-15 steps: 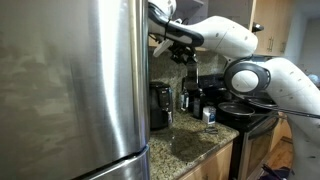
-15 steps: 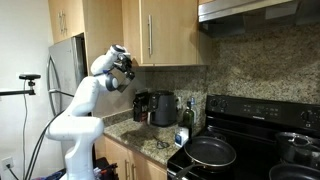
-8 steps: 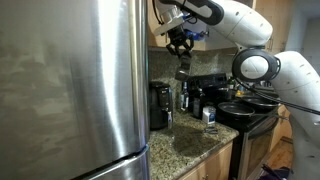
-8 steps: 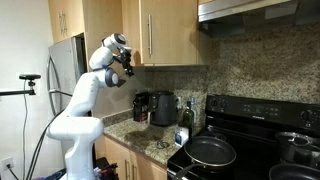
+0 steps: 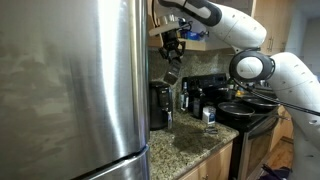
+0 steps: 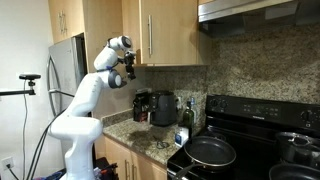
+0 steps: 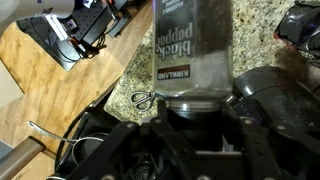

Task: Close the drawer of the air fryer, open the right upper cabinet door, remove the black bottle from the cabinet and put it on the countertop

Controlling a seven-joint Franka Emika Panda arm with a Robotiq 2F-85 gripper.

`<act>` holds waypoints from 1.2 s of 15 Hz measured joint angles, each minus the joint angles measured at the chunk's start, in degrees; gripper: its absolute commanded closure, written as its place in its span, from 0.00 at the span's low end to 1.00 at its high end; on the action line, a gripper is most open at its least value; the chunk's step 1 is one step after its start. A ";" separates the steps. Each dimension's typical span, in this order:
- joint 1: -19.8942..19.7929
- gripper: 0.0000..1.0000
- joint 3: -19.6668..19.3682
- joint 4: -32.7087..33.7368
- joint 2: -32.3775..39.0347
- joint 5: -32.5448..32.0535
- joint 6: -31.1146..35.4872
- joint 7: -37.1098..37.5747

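My gripper [image 7: 197, 108] is shut on the black bottle [image 7: 195, 50], a dark pepper bottle with a clear labelled body, which points down at the countertop [image 7: 262, 40]. In both exterior views the gripper [image 5: 172, 47] [image 6: 128, 68] is high in front of the light-wood cabinet [image 6: 165, 30], with the bottle [image 5: 172, 74] hanging below it, well above the countertop [image 5: 195, 145]. The air fryer [image 6: 165, 108] stands on the counter; whether its drawer is in or out I cannot tell. From this angle the cabinet door with the bar handle [image 6: 150, 35] looks open.
A steel fridge [image 5: 70, 90] fills the near side. A coffee maker [image 6: 142, 105] stands beside the air fryer. Scissors [image 7: 143, 98] lie on the granite. A black stove [image 6: 250, 140] with a pan [image 6: 210, 152] is further along. A range hood [image 6: 260, 10] hangs above.
The arm has swung towards the fridge side with the bottle still gripped. The bottle now hangs at the same height as a second ago.
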 measured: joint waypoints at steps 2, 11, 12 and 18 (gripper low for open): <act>0.36 0.73 -0.05 -0.04 0.01 -0.89 0.00 -0.01; 21.67 0.73 -4.14 0.40 -10.38 -20.34 -10.79 -7.97; 22.04 0.73 -3.82 0.46 -12.26 -18.15 -12.29 -6.57; 7.11 0.73 1.09 0.29 -17.26 7.11 -8.88 -3.35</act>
